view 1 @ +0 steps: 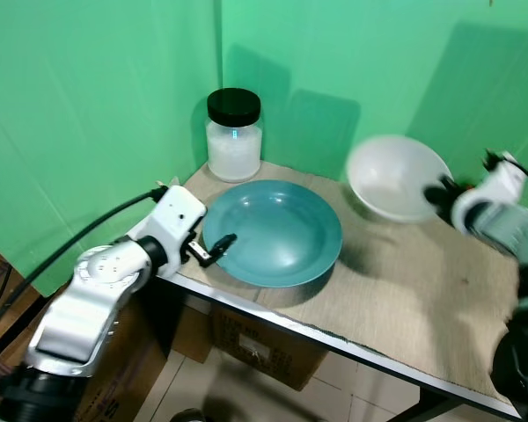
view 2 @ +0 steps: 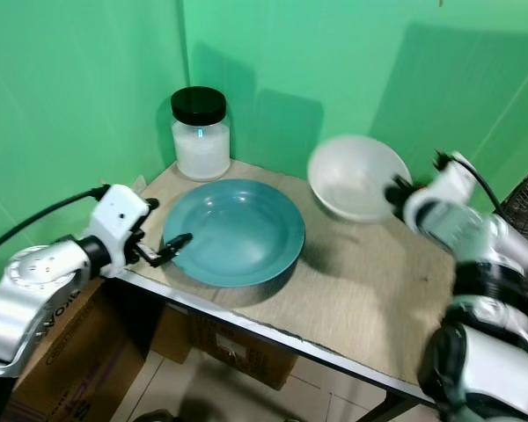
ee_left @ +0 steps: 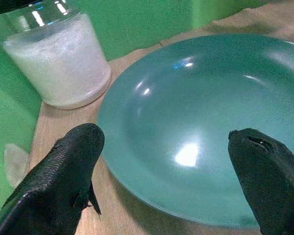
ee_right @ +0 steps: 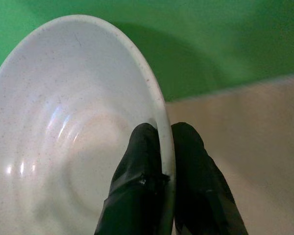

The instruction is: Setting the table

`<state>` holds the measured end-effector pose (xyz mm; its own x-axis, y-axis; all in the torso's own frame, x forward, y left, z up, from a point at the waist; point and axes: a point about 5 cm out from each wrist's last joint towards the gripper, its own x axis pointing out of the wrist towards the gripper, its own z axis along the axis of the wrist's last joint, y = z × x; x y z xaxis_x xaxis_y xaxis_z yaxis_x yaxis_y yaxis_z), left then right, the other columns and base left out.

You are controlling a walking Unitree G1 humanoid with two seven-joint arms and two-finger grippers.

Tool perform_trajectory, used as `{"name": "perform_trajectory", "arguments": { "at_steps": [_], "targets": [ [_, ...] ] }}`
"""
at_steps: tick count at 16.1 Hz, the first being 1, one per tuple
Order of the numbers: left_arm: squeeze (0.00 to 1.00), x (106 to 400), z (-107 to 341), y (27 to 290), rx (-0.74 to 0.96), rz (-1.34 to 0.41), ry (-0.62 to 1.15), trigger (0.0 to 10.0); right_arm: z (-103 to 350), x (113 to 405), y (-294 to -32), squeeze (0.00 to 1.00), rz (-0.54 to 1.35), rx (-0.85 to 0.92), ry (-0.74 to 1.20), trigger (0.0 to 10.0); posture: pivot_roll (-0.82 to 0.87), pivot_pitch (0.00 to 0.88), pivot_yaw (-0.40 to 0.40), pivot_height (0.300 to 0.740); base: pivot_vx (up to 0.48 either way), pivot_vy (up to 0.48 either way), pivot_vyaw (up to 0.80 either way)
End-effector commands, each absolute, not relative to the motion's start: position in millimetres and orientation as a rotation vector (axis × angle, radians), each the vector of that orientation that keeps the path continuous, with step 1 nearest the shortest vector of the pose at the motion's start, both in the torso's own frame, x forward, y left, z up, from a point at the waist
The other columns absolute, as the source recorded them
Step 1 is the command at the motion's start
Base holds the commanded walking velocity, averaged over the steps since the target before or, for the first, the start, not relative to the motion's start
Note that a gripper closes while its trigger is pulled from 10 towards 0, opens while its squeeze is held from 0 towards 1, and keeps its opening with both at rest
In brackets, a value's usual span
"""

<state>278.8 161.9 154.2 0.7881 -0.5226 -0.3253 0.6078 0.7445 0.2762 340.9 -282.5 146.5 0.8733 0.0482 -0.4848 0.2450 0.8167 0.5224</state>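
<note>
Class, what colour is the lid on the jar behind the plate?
Black; the jar's lid shows best in the left eye view.

We see a green backdrop hanging on two sides and meeting in a corner behind the table, its fabric creased (soft shadows fall across it from the things in front). The table has a beige, woven-looking top with a pale edge and a dark frame beneath. Under it sit cardboard boxes on a light floor. At the far right edge of the right eye view, something dark and woven shows beside the backdrop.
</note>
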Motion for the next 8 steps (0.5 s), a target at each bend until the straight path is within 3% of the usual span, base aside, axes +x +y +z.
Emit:
{"name": "perform_trajectory", "arguments": {
  "at_steps": [1,2,3,6,7,8],
  "targets": [
    [0.0,282.3,152.0,161.1,0.397,-0.614,0.239,10.0,151.0,337.5,-285.4,0.0,-0.099,0.585,0.496,0.0,0.02,0.0,-0.047,0.74,0.0,0.0,0.0],
    [0.0,284.0,149.7,161.9,0.401,-0.606,0.246,10.0,142.4,330.0,-286.4,0.0,-0.11,0.578,0.529,8.2,0.01,0.0,-0.041,0.74,0.0,0.0,0.0],
    [0.0,284.8,149.2,162.2,0.4,-0.605,0.247,10.0,131.7,323.4,-286.5,0.0,-0.127,0.583,0.56,10.0,0.01,0.0,-0.03,0.74,0.0,0.0,0.0],
    [0.0,286.7,147.3,161.0,0.417,-0.615,0.249,10.0,103.8,313.4,-278.9,0.0,-0.157,0.628,0.627,10.0,0.0,0.0,-0.019,0.74,0.0,0.0,0.0],
    [0.0,287.9,147.4,161.1,0.419,-0.616,0.247,10.0,103.2,312.9,-277.6,0.88,-0.158,0.639,0.623,10.0,0.01,0.0,-0.019,0.74,0.0,0.0,0.0],
    [0.0,290.2,147.7,161.6,0.422,-0.611,0.244,10.0,106.7,313.4,-279.2,1.0,-0.166,0.65,0.602,10.0,0.01,0.0,-0.018,0.74,0.0,0.0,0.0]
  ]
}}
